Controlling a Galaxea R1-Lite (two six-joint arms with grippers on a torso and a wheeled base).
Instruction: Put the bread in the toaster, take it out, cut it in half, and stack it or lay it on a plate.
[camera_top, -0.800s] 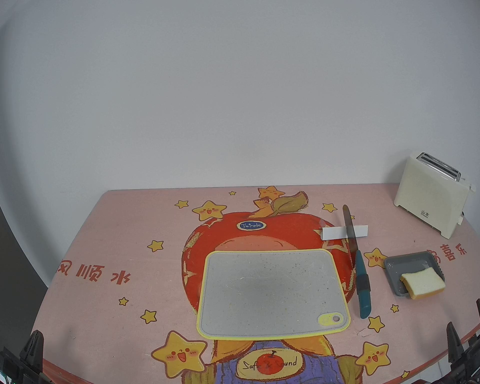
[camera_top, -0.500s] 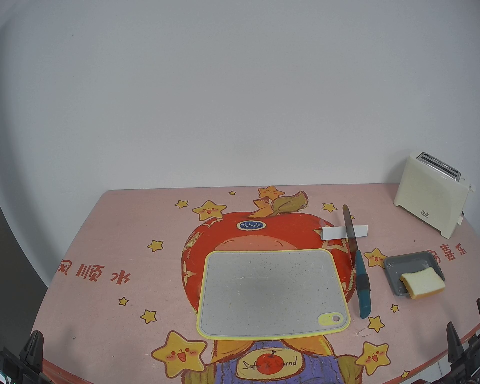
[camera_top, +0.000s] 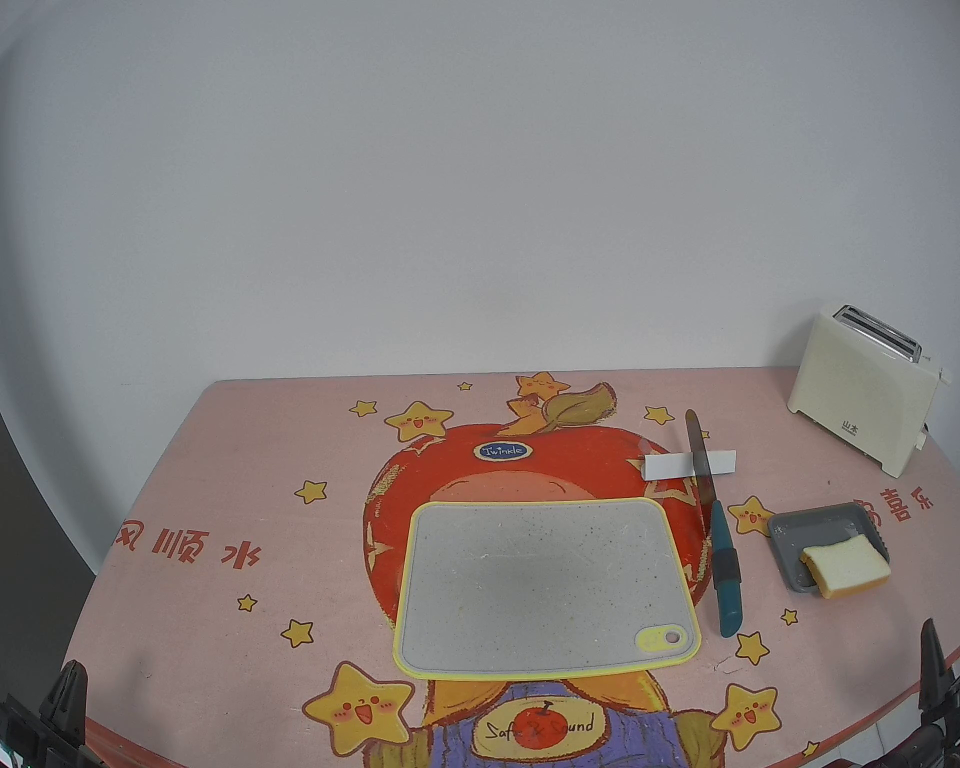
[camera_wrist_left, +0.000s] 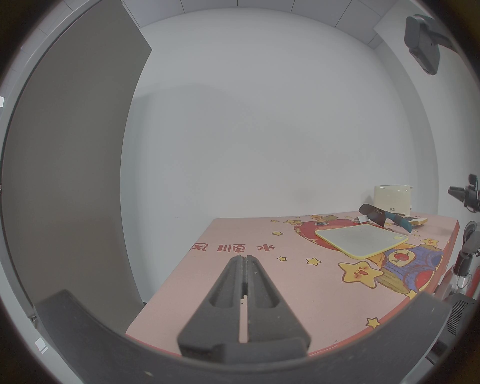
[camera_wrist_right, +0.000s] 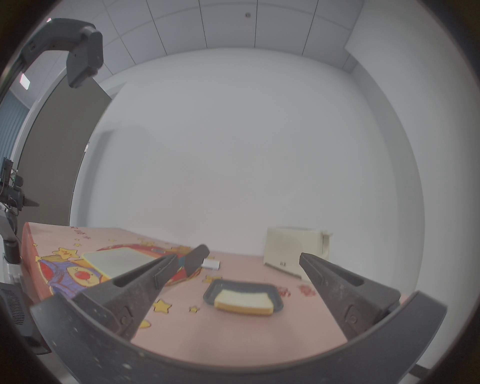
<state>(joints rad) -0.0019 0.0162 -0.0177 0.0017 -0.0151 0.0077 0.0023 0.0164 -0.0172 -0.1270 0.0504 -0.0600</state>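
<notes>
A slice of bread (camera_top: 845, 565) lies on a small grey plate (camera_top: 808, 528) at the table's right side, overhanging the plate's near edge. The cream toaster (camera_top: 865, 385) stands behind it at the far right. A teal-handled knife (camera_top: 722, 555) lies between the plate and the grey cutting board (camera_top: 545, 585), its blade on a white rest (camera_top: 690, 464). My right gripper (camera_wrist_right: 239, 260) hangs open off the table's near right corner, facing the bread (camera_wrist_right: 244, 302). My left gripper (camera_wrist_left: 243, 259) is shut and empty at the near left corner.
The pink table (camera_top: 250, 480) carries a printed apple and stars. A plain wall rises close behind it. The toaster's slots (camera_top: 878, 332) face upward, with nothing sticking out of them.
At the bottom right corner of the head view, the right gripper's fingers have risen slightly. The left gripper and everything on the table stayed put.
</notes>
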